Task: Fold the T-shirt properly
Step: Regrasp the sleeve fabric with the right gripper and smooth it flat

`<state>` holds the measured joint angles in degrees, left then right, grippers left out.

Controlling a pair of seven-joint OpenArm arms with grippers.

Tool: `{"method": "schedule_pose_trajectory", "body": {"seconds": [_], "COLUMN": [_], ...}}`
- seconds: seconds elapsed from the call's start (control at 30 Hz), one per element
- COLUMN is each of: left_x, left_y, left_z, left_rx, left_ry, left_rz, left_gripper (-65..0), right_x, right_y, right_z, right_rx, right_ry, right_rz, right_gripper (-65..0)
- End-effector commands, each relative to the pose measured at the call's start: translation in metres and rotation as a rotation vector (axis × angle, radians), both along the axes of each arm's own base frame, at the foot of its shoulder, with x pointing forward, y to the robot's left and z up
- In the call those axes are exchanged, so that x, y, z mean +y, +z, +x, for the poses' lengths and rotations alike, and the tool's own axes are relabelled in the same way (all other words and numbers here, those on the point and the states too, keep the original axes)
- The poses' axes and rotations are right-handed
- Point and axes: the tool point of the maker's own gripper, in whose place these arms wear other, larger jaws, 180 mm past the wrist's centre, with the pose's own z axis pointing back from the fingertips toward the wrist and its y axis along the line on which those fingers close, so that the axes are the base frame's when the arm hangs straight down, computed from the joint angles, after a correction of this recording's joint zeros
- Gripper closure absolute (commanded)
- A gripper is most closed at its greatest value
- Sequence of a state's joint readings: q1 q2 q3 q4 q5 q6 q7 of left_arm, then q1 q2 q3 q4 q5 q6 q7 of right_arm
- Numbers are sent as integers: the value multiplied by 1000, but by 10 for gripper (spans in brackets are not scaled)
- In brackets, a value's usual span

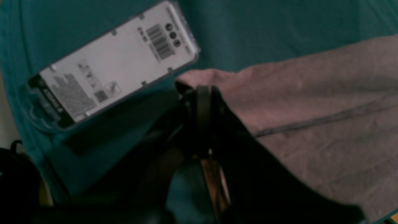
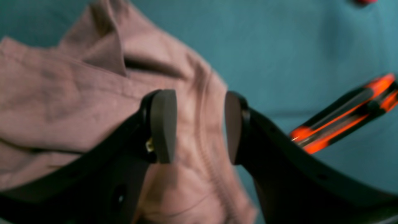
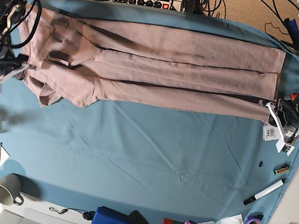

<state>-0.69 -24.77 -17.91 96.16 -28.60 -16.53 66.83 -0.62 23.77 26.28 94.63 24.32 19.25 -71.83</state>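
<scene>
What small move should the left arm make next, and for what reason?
Probably the left gripper should stay shut and keep still. It is shut on the hem corner of the T-shirt, which lies as a long folded band, while the right gripper stands open above the collar end.

Blue table cloth over table, cables and power strip behind, evenly lit

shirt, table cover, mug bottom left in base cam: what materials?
T-shirt: soft matte knit, likely cotton; it wrinkles and shows a stitched seam. Table cloth: thin matte woven fabric, teal-blue, faintly creased. Mug: looks like glazed ceramic, grey with a slight sheen; too small to be sure.
</scene>
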Motion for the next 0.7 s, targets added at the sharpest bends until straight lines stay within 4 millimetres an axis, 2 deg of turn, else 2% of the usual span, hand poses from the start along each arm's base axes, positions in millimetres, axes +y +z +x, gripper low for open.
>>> {"method": "schedule_pose_trajectory", "body": {"seconds": [0.0,0.1,0.2,0.33,0.6,0.67], "left_x": [6,6,6,6,6,6], "left_y": [14,14,14,14,14,14], "left_z": [10,10,10,10,10,10], "left_rx": [-47,-47,-47,-48,-48,-48], "left_ry": [-1,-2,-2,-2,-2,-2], "left_rz": [21,18,18,18,18,18], "left_gripper": [0,0,0,0,0,0], "right_x": [-5,1,14,30,34,34], "right_y": [7,-15,-25,-20,-19,-19], "right_z": [6,4,6,12,13,14], "right_rx": [-35,-22,-33,-73,-84,-83], "right_ry": [-2,-24,17,81,98,99], "right_rz": [-5,84,172,237,252,250], "right_gripper": [-259,-259,-259,-259,-255,-193]}}
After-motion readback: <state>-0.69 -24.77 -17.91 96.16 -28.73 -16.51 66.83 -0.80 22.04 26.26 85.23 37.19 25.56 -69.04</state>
